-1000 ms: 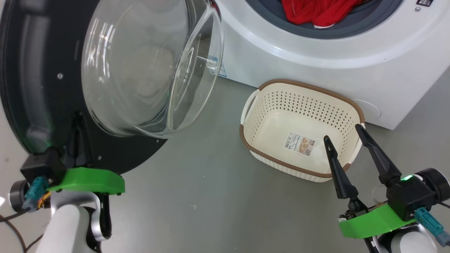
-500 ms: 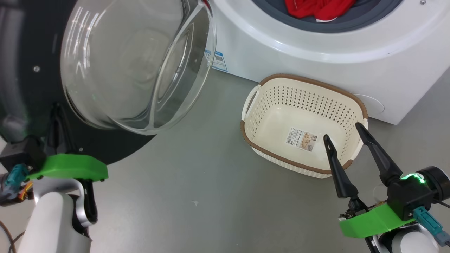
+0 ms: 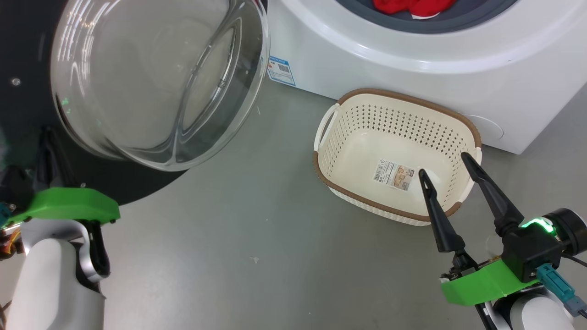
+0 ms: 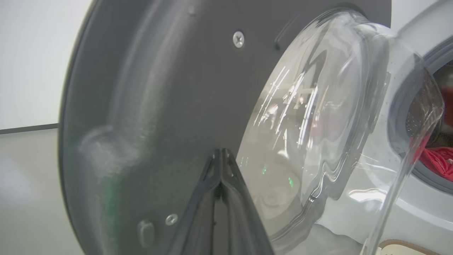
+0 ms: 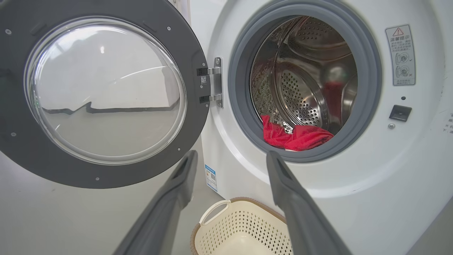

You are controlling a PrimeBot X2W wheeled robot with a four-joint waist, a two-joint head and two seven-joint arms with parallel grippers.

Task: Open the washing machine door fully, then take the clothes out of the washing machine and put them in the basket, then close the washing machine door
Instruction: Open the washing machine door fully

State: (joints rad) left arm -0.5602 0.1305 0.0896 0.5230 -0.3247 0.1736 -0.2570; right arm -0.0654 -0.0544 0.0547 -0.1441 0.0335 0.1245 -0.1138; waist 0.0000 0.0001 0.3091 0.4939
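Head view: the washing machine (image 3: 412, 68) is a white box. The washing machine door (image 3: 27, 105) stands swung away from its front, a wide black disc with a clear, bulging glass bowl (image 3: 151, 82) at the centre. A strip of the red clothes (image 3: 412, 5) lies inside the machine's opening. The basket (image 3: 348, 96) sits on the grey floor (image 3: 229, 238) just before the machine's front. It is cream, perforated and brown-rimmed, with a paper label (image 3: 393, 174) on its bottom. The left gripper (image 3: 47, 137) lies against the door's black face, on the side far from the machine. The right gripper (image 3: 442, 164) hangs over the basket's rim on the side far from the machine, its jaws spread and holding nothing.

Left wrist view: the left gripper (image 4: 221, 151) has its fingers pressed together with nothing between them. Their tips meet the door's (image 4: 159, 88) dark inner face, just beside the bowl (image 4: 318, 124). Seen through the glass, the clothes (image 4: 439, 161) are a red patch in the machine's (image 4: 424, 209) opening.

Right wrist view: this view faces the machine (image 5: 371, 170) straight on, with the door (image 5: 17, 117) hanging from a metal hinge (image 5: 212, 83) beside the opening. A grey rubber ring (image 5: 240, 106) frames the perforated steel drum (image 5: 308, 81). The clothes (image 5: 293, 136) are heaped at the drum's bottom, by the ring. The right gripper's (image 5: 231, 153) fingers stand wide apart before the machine. The basket (image 5: 240, 226) lies below the opening.
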